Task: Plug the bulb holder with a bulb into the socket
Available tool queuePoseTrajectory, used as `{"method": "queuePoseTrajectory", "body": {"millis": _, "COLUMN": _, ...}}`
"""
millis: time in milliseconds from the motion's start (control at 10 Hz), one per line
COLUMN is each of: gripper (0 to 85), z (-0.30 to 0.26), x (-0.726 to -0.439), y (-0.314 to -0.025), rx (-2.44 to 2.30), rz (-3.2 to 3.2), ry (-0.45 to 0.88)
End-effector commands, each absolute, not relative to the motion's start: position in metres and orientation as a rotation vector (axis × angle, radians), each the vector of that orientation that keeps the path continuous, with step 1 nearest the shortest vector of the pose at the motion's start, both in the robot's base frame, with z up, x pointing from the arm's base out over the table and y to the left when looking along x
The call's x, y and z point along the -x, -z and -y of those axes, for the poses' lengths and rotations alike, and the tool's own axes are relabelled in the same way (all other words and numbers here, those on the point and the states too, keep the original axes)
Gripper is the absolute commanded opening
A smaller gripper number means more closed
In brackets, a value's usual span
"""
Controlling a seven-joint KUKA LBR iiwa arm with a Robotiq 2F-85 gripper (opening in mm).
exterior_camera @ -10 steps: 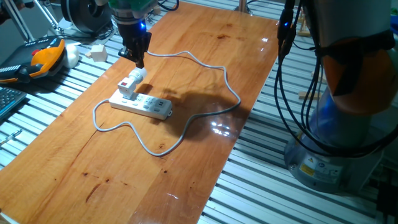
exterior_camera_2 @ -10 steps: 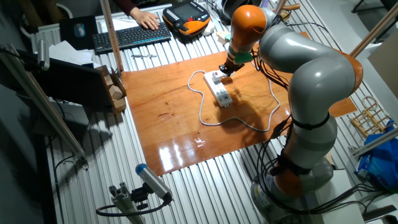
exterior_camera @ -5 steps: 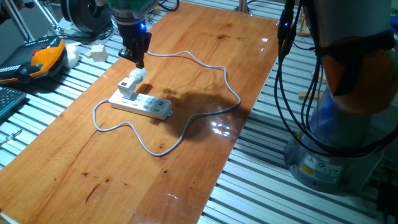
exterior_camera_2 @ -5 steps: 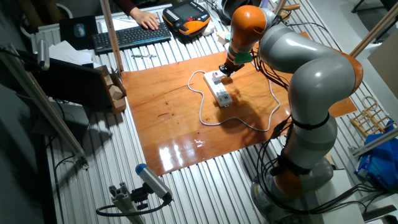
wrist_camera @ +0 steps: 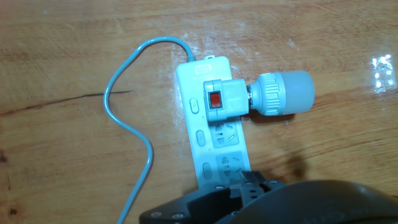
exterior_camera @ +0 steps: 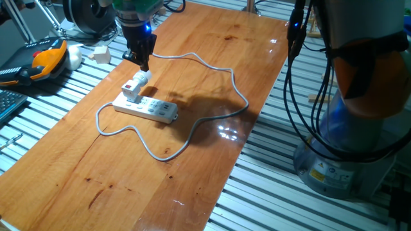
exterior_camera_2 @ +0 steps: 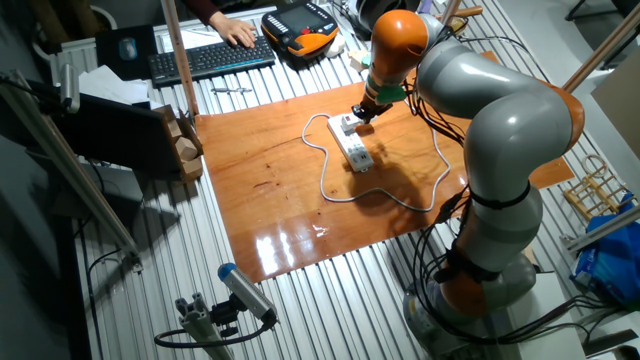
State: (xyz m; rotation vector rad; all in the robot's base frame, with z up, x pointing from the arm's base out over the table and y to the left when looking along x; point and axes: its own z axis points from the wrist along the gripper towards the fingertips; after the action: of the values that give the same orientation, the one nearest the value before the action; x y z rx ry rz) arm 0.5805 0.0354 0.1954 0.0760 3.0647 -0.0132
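One socket (wrist_camera: 214, 146) lies flat on the wooden bench (exterior_camera: 192, 179), and you will find the bulb holder (wrist_camera: 225, 99) seated in the outlet nearest the cable end, red mark up, with the bulb (wrist_camera: 281, 94) projecting sideways over the bench. Your claw (exterior_camera: 142, 62) hangs just above the holder and bulb in the fixed views, apart from both and holding nothing. Its fingers stand closed.
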Motion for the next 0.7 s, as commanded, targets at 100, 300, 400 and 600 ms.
{"method": "queuePoseTrajectory", "body": {"millis": 100, "gripper": 0.0, "z": -0.0355, "x": -0.5806, "y": -0.1951, "rx": -0.081, "rz": -3.065, "ry": 0.011}}
{"method": "queuePoseTrajectory", "body": {"millis": 300, "gripper": 0.0, "z": -0.0354, "x": -0.5811, "y": -0.1944, "rx": -0.081, "rz": -3.065, "ry": 0.013}}
{"method": "queuePoseTrajectory", "body": {"millis": 400, "gripper": 0.0, "z": -0.0353, "x": -0.5813, "y": -0.1942, "rx": -0.081, "rz": -3.063, "ry": 0.013}}
{"method": "queuePoseTrajectory", "body": {"millis": 600, "gripper": 0.0, "z": -0.0350, "x": -0.5814, "y": -0.1939, "rx": -0.079, "rz": -3.063, "ry": 0.011}}
